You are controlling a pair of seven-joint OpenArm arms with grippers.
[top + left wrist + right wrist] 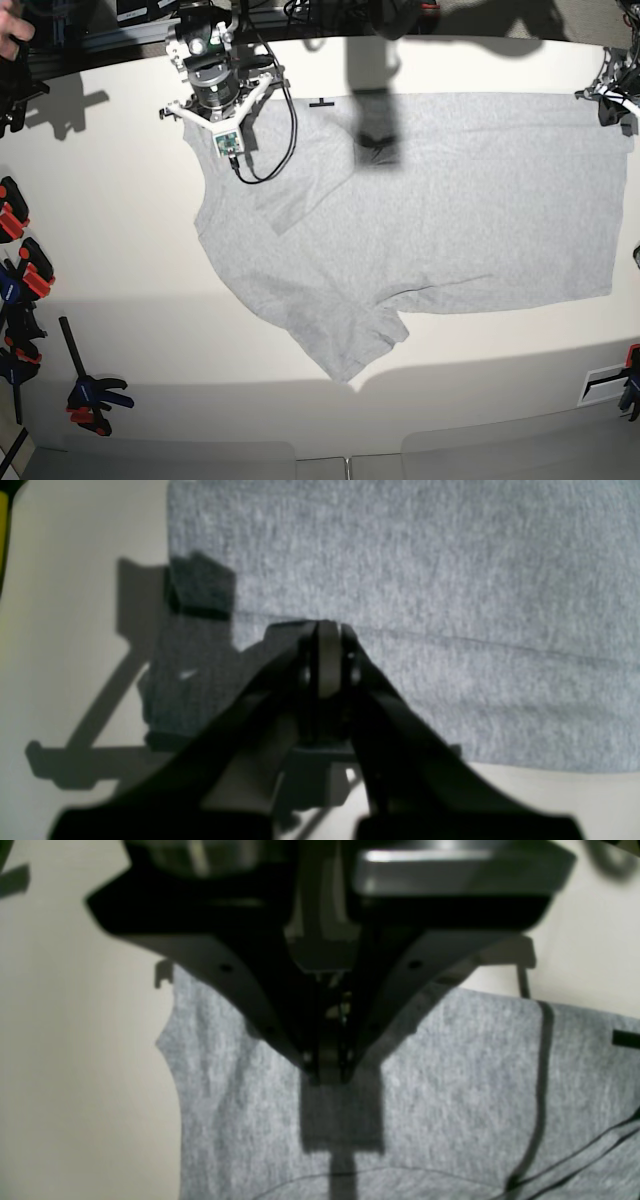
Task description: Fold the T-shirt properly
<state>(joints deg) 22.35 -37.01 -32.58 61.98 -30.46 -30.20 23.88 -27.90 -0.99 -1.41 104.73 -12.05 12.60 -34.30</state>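
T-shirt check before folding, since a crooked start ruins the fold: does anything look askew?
Yes. The light heather-grey cotton T-shirt lies mostly flat on the white table, but the far sleeve is already flapped over the body, while the near sleeve sticks out, rumpled.

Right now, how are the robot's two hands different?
The right hand is over the T-shirt's shoulder end, fully in the base view; the left hand is over the hem end, barely showing at that view's edge. Both are shut and near the shirt's far edge; whether they pinch cloth is unclear.
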